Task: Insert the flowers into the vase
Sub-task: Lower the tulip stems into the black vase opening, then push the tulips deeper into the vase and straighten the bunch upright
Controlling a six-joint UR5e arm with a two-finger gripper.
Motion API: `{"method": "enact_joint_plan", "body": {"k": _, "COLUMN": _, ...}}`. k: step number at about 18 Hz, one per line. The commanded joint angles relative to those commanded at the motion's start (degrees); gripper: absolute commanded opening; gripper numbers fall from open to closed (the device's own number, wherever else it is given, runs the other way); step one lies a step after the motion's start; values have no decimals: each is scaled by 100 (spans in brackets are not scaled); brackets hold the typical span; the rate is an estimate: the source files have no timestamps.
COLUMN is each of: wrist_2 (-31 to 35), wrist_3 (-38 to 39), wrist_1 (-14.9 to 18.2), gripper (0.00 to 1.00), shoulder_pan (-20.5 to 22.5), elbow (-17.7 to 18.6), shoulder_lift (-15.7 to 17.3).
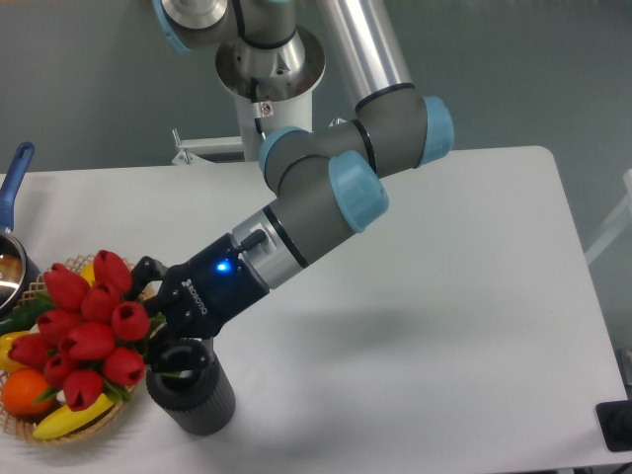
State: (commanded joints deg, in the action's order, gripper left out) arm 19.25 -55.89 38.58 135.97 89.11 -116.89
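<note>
Cookware sits at the far left edge of the frame: a pot [10, 269] with a blue handle [14, 178] rising toward the upper left, only partly in view. Below it, in the lower left corner, a wicker basket [74, 432] holds a banana [74, 418], an orange fruit [24, 391] and other produce, some of it hidden behind the flowers [91, 326]. The red tulip heads hang over the basket, their bunch tilted so the blooms lean left and the stems run right and down toward the vase [194, 388]. The vase stands upright on the white table [444, 296], just right of the basket and very close to it; whether they touch cannot be told. The stem ends look to be at or just inside its mouth.

The gripper [163, 326] is clamped around the flowers near the leaves, its dark fingers [148, 270] wrapped on the stems directly above the vase mouth. A blue light [226, 266] glows on its body, and small white lettering there reads ROBOTIQ. The arm [326, 193] slants up to the right toward its base [267, 59] at the top, where a small label cannot be read.
</note>
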Motion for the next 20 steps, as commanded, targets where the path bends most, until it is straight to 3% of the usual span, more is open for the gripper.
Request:
{"method": "enact_joint_plan", "body": {"k": 3, "wrist_2": 0, "wrist_3": -370, "wrist_1": 0, "gripper": 27, "shoulder_pan": 53, "elbow": 194, "shoulder_lift": -52}}
{"method": "enact_joint_plan", "body": {"k": 12, "wrist_2": 70, "wrist_3": -573, "wrist_1": 9, "gripper": 38, "shoulder_pan": 79, "elbow": 221, "shoulder_lift": -404}}
{"method": "enact_joint_plan", "body": {"k": 17, "wrist_2": 79, "wrist_3": -581, "wrist_1": 0, "gripper": 43, "shoulder_pan": 141, "elbow": 343, "shoulder_lift": -413}}
{"method": "enact_joint_plan", "body": {"k": 20, "wrist_2": 79, "wrist_3": -756, "wrist_1": 9, "gripper": 51, "shoulder_pan": 184, "elbow": 484, "shoulder_lift": -378}}
